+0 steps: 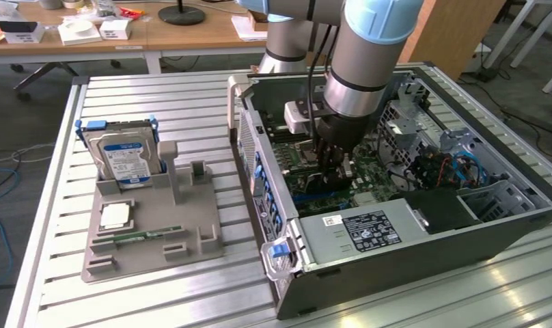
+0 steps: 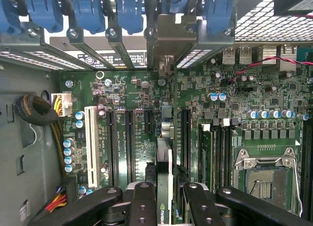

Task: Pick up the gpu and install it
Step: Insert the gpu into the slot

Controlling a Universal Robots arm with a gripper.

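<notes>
Inside PC case [image 1: 412,263], gpu [image 2: 165,157] is clamped edge-on by gripper [image 2: 165,192], bracket [image 2: 171,35] at case's rear edge, prob. touching mobo [image 2: 234,99] slot.

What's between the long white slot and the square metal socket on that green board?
In the wrist view: black slots and the gpu, on edge in the gripper.

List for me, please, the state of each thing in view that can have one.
gripper: shut on the gpu.
gpu: held on edge over the motherboard; whether it is seated cannot be told.
computer case: lying on its side, side panel off.
CPU socket: empty.
hard drive: upright in the grey holder.
memory stick: standing on its long edge in the holder.
</notes>
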